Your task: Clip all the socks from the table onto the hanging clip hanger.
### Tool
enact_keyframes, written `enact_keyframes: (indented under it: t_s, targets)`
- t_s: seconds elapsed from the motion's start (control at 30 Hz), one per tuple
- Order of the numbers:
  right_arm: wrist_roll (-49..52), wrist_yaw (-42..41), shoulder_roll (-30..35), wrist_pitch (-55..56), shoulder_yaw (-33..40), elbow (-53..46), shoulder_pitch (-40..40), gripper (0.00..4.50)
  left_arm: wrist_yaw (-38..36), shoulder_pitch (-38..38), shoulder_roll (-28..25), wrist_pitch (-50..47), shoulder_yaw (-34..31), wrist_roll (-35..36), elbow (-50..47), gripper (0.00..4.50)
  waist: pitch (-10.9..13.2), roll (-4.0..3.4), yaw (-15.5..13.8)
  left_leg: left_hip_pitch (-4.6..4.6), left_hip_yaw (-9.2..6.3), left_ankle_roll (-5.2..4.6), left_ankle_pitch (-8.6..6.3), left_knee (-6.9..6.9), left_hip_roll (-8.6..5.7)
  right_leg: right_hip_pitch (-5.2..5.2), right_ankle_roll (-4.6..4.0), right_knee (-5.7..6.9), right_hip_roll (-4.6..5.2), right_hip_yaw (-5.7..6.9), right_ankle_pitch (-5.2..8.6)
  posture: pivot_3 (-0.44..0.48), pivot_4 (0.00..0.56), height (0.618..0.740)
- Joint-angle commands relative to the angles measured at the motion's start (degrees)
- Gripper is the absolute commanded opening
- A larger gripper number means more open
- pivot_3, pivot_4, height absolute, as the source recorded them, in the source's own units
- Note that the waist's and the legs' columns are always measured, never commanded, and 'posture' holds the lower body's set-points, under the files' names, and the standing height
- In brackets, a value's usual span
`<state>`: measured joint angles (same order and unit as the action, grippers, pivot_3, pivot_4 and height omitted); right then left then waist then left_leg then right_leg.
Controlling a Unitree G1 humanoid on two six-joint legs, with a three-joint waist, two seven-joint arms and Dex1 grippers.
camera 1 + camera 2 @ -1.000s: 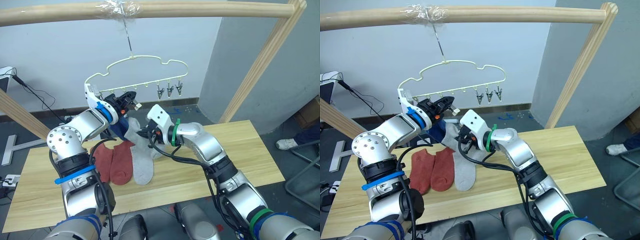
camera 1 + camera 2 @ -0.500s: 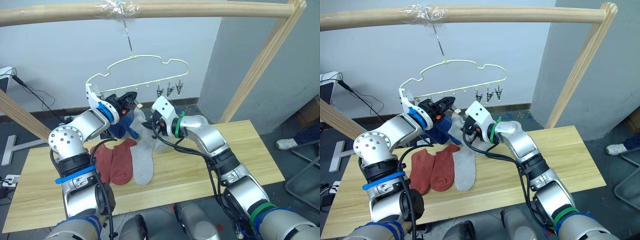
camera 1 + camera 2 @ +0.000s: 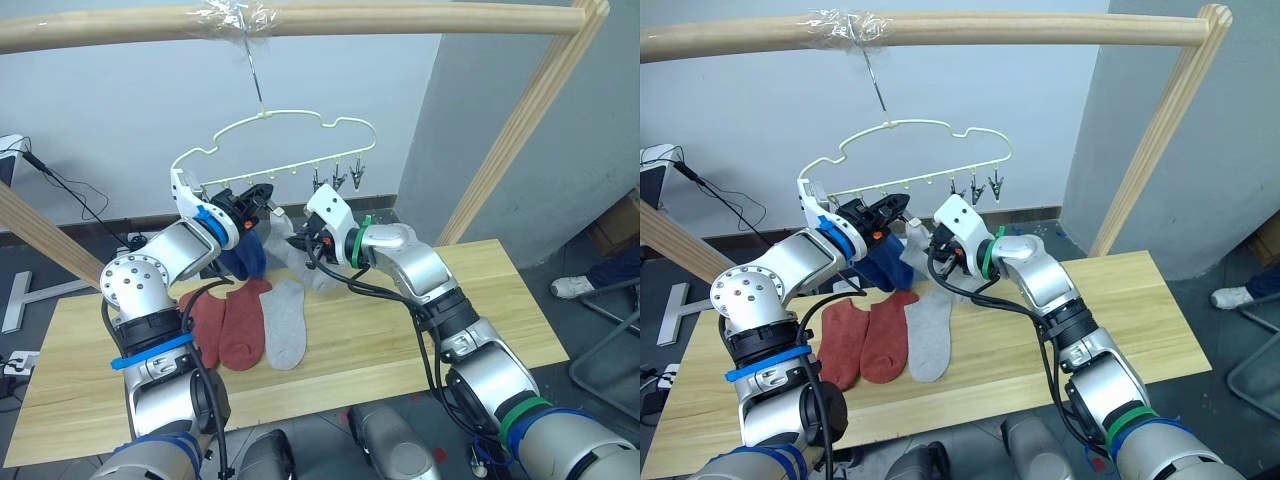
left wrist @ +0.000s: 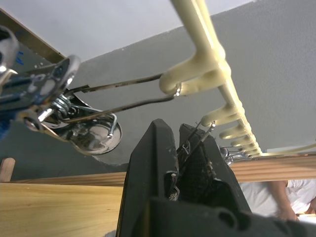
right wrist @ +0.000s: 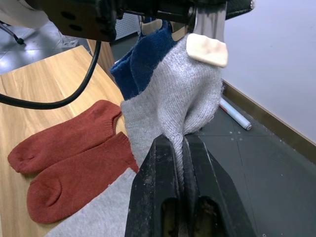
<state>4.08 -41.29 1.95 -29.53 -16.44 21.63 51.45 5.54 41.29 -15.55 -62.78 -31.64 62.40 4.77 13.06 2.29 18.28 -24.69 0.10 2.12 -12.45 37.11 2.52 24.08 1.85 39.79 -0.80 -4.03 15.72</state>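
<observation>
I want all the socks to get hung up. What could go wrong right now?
1. The right gripper pinches the grey sock by one small fold; it might slip out before a clip bites.
2. The clip hanger hangs from one thin hook, so pushing could swing it away.
3. The left gripper squeezes a clip; if it slips, the clip could snap shut without the sock.

light: bright, even, diffuse | shadows: faint under arms on surface point(image 3: 480, 290) | glare: tape on pole point(image 3: 235, 15) | blur: left wrist foreground soft
</observation>
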Motion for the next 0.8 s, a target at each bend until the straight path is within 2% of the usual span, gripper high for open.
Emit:
enact_keyframes:
  t_s: [0.03,0.1,0.13,0.37,0.5,0.6,0.8]
  targets:
    - [1.0,-0.1,-0.5,1.3,1.4,-1.0,2.1,0.03,-0.4,-0.3,-0.3,1.4,0.7,0.1,-2.1,0.17,0.0,0.00,0.1,0.00,0.00,0.00,0.00,0.00,0.00,0.00,0.00,0.00,0.00,0.00,0.00,-0.363,0.195,0.740]
    - [1.0,0.0,-0.6,1.4,1.5,-0.9,2.1,0.03,-0.8,-0.6,-0.4,1.8,1.1,0.0,-2.2,0.17,0.0,0.00,0.2,0.00,-0.01,0.00,0.00,0.00,0.00,0.00,0.00,0.02,0.00,0.00,0.00,-0.363,0.195,0.740]
    - [1.0,0.0,-0.6,1.5,1.6,-0.9,2.1,0.00,-1.4,-0.7,-0.7,1.6,1.4,0.2,-2.2,0.90,0.0,0.00,0.3,0.00,-0.01,0.01,0.01,0.00,0.00,0.00,0.00,0.02,0.00,0.00,0.00,-0.363,0.195,0.740]
    - [0.9,0.1,-0.8,1.5,1.7,-0.8,2.1,0.00,-2.4,-1.4,-1.4,1.8,2.7,-0.2,-3.0,3.04,0.0,0.00,0.7,0.00,-0.02,0.01,0.01,0.00,0.00,0.00,0.00,0.04,0.01,0.00,0.00,-0.363,0.195,0.740]
    - [1.2,-0.4,-0.9,0.3,1.5,-1.4,1.7,0.00,-3.1,-2.0,-1.5,2.1,3.0,0.0,-4.1,3.04,0.0,0.00,0.8,0.00,-0.01,0.01,0.01,0.00,0.00,0.00,0.00,0.05,0.01,0.00,0.00,-0.363,0.195,0.740]
    - [1.4,-0.4,-0.9,-1.2,1.5,-1.8,1.4,0.74,-4.4,-2.8,-2.2,1.8,3.9,-0.2,-5.7,3.09,0.0,0.00,0.8,0.00,-0.02,0.01,0.01,0.00,0.00,0.01,0.00,0.06,0.01,0.00,0.00,-0.361,0.195,0.740]
    - [0.6,0.2,-0.9,-1.7,0.6,-3.4,0.3,2.87,-6.1,-5.7,-3.8,0.6,5.7,1.0,-11.2,3.09,0.0,0.00,0.8,0.01,-0.02,0.03,0.02,0.00,0.01,0.01,0.00,0.07,0.01,-0.01,0.00,-0.359,0.195,0.740]
